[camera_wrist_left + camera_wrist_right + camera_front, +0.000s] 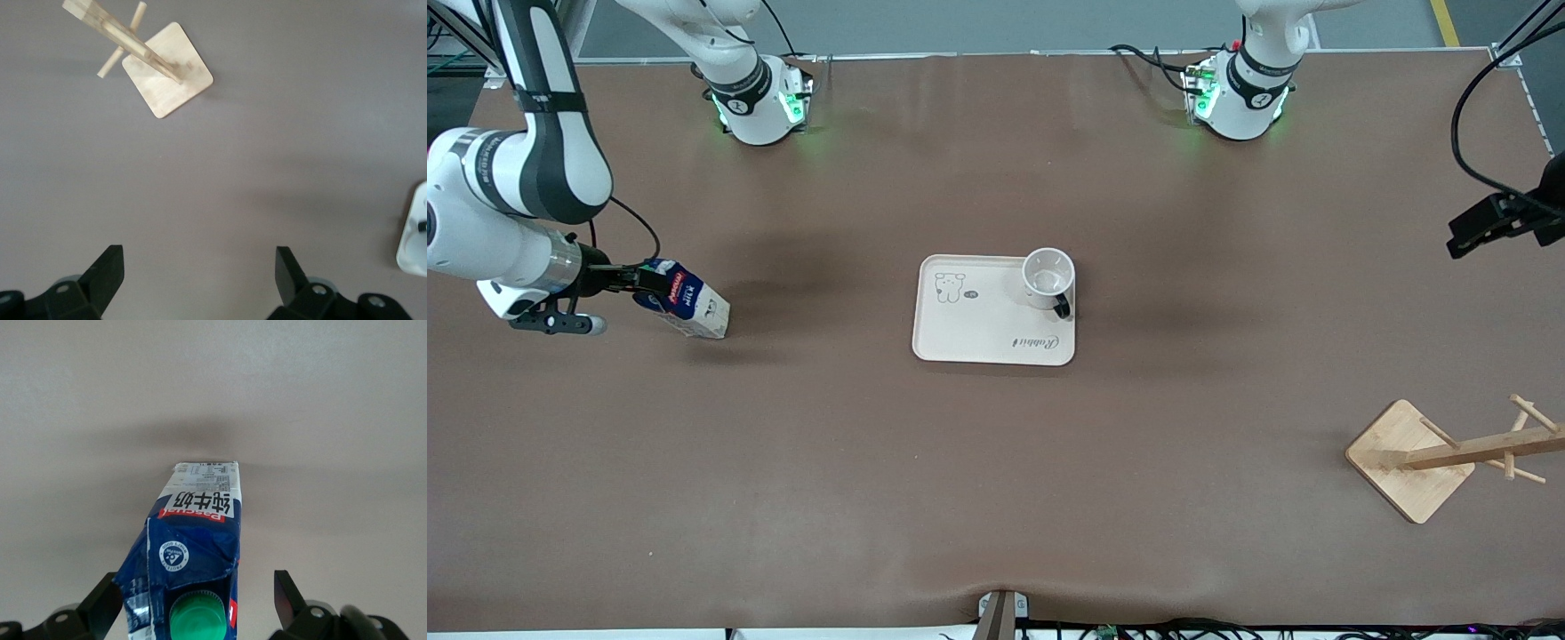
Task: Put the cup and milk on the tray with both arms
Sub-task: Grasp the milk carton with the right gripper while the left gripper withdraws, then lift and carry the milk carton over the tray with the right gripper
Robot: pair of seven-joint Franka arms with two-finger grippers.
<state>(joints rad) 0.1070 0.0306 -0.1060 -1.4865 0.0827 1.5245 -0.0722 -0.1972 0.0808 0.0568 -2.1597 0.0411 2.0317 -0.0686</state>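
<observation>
Cup (1048, 277) already on tray (978, 333); right hand (637, 281) spread wide around upright milk (685, 301), not clamped, ready to grip; left hand (1485, 227) open, empty, waiting.

Your right gripper (640, 280) is sitting mid-left of the front view, fingers spread wide. Your left gripper (200, 280) is waiting at the right edge, jaws gaping.

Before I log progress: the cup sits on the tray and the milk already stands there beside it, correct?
Not quite. The cup is on the tray, but the milk is off it, on the table toward the right arm's end, upright between the right gripper's fingers. The front view shows this.
</observation>
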